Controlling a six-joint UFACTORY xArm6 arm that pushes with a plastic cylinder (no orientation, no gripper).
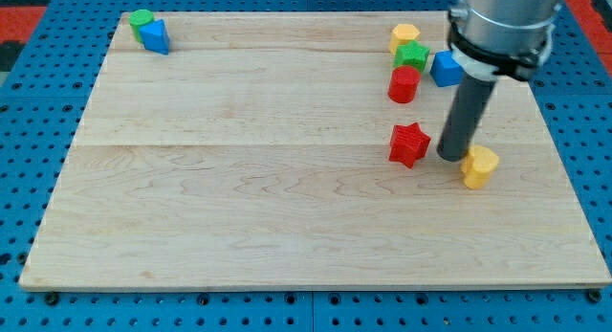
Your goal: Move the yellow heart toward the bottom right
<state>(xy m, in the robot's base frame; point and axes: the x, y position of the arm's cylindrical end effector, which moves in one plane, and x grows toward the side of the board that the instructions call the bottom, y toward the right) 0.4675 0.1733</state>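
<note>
No claw is showing on this arm: it ends in a dark rod, and my tip (451,156) is resting on the wooden worktop (239,198), touching the upper left side of the yellow heart (479,166). The heart, a glossy, chunky yellow block, is lying toward the view's right, with the red star (409,144) just left of the tip. A red cylinder (404,84), green star (413,55), yellow hexagon (405,33) and blue block (445,69) are clustering above; a green block (142,19) and a second blue block (155,35) are sitting at top left.
</note>
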